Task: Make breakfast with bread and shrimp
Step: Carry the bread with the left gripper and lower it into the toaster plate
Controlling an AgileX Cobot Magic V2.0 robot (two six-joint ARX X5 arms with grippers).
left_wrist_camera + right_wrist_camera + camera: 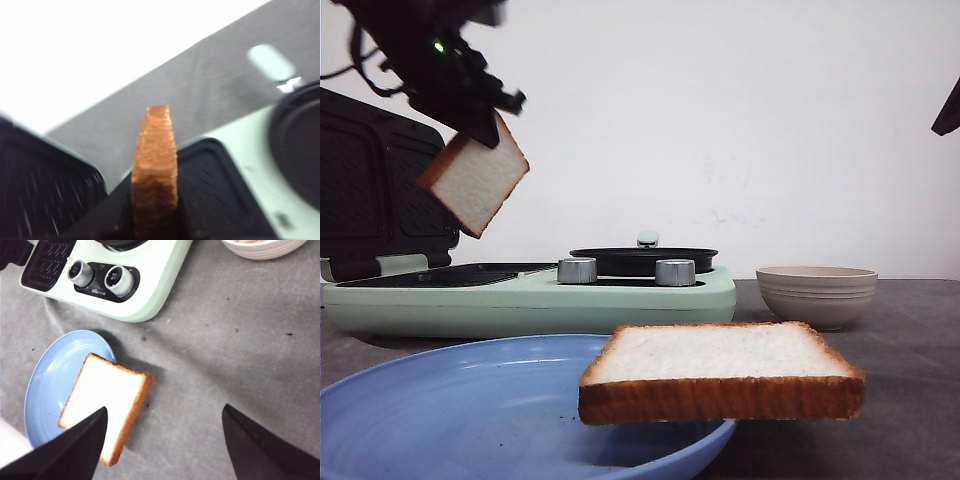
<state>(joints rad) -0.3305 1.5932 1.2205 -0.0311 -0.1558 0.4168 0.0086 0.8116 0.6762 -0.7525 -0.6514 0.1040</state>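
My left gripper is shut on one bread slice and holds it tilted in the air above the open sandwich maker's black griddle plate. In the left wrist view I see that slice's brown crust edge between the jaws, over the plate. The second bread slice lies flat on the rim of the blue plate, overhanging it; it also shows in the right wrist view. My right gripper is open and empty, high above the table beside that slice. The shrimp is barely visible as pink at the bowl's top.
The mint-green sandwich maker has its black lid raised at the left, two silver knobs and a small black pan on its right half. A beige bowl stands on the grey cloth to its right.
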